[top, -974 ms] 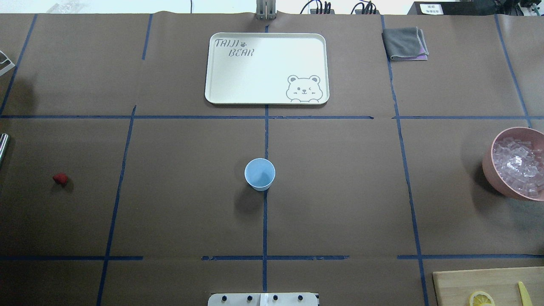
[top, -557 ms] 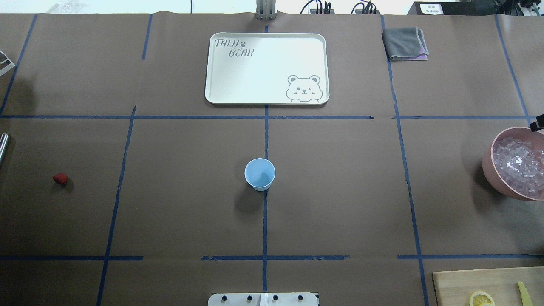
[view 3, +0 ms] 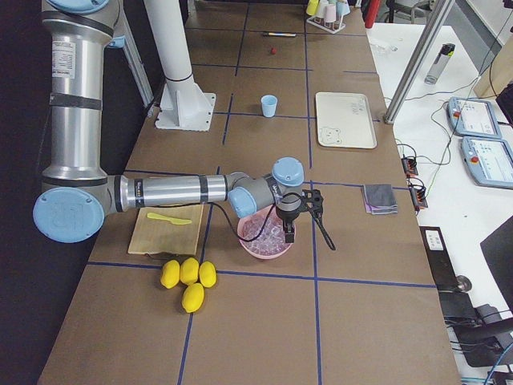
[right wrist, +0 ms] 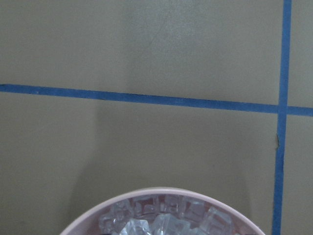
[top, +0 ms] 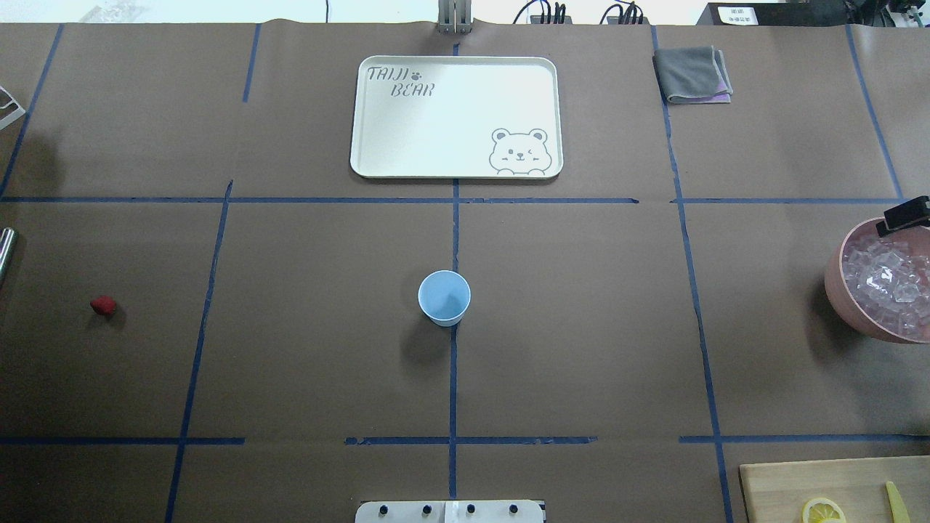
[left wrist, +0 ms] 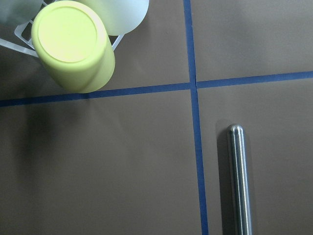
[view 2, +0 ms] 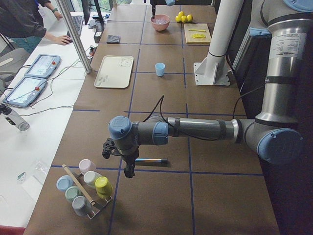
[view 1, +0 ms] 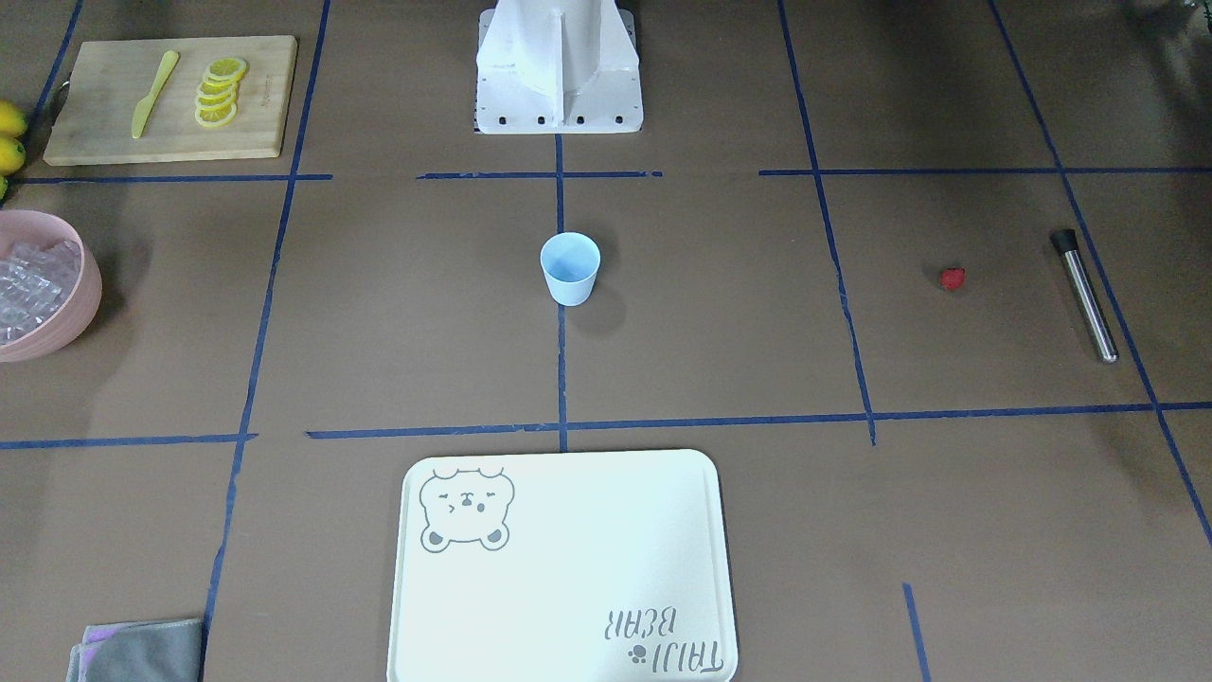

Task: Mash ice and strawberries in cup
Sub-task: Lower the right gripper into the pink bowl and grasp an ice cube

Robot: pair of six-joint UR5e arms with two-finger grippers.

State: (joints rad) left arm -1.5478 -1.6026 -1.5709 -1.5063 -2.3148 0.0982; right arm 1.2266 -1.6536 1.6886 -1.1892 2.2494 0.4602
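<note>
The pale-blue cup [top: 444, 297] stands upright and empty at the table's middle; it also shows in the front view [view 1: 570, 268]. The red strawberry [top: 103, 306] lies alone far to the left. The ice [top: 890, 280] fills a pink bowl [top: 834, 285] at the right edge. My right gripper [view 3: 287, 225] hovers over the bowl's far rim, fingers apart and empty; only one black fingertip [top: 904, 214] shows in the overhead view. My left gripper [view 2: 122, 161] hangs near a steel muddler [left wrist: 239, 181]; it is open.
A white bear tray [top: 456, 116] lies at the far middle, a grey cloth [top: 692, 73] to its right. A cutting board [view 1: 95, 123] holds lemon slices [view 1: 220, 90] and a yellow knife. A rack of cups [view 2: 85, 188] stands by the left gripper. Whole lemons [view 3: 186, 277] lie near the bowl.
A black fingertip of my right gripper has come into the overhead view from the right edge, over the bowl's far rim. Cup and strawberry have not moved.
</note>
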